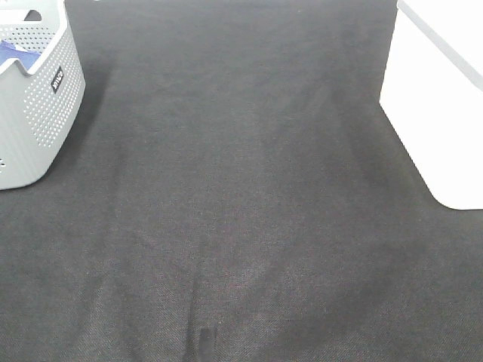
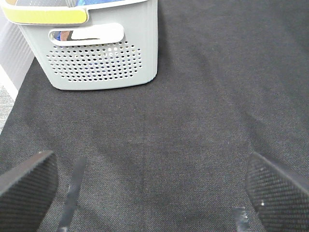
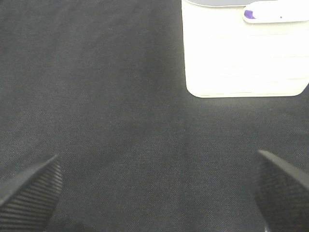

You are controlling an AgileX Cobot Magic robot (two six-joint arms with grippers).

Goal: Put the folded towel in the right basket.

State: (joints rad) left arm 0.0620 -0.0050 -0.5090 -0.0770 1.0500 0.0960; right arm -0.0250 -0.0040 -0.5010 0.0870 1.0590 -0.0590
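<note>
While both arms stay out of the exterior high view, the bench shows there as a dark woven surface with a container at each side. At the far left stands a grey perforated laundry basket with a small dark label on its wall; blue fabric shows over its rim. At the far right stands a white basket with plain, solid walls.

Left wrist view: left end effector, jaws spread wide, only the two dark textured fingertips visible at the frame edges. Nothing lies between them but bare bench. The grey basket sits ahead of the jaws and well apart from them, with a yellow-green rim and a cut-out handle slot through which something blue shows. Two short strips of tape lie on the bench near the fingertips.

Right wrist view: right end effector, jaws likewise spread apart and holding nothing. The white basket is ahead of it, well apart. A small purple patch shows at its handle.

Folded towel: not identifiable as such in any view. The blue fabric in the grey basket and the purple patch at the white basket's handle are both too little exposed to tell. No towel lies on the open bench or at either end effector.
</note>
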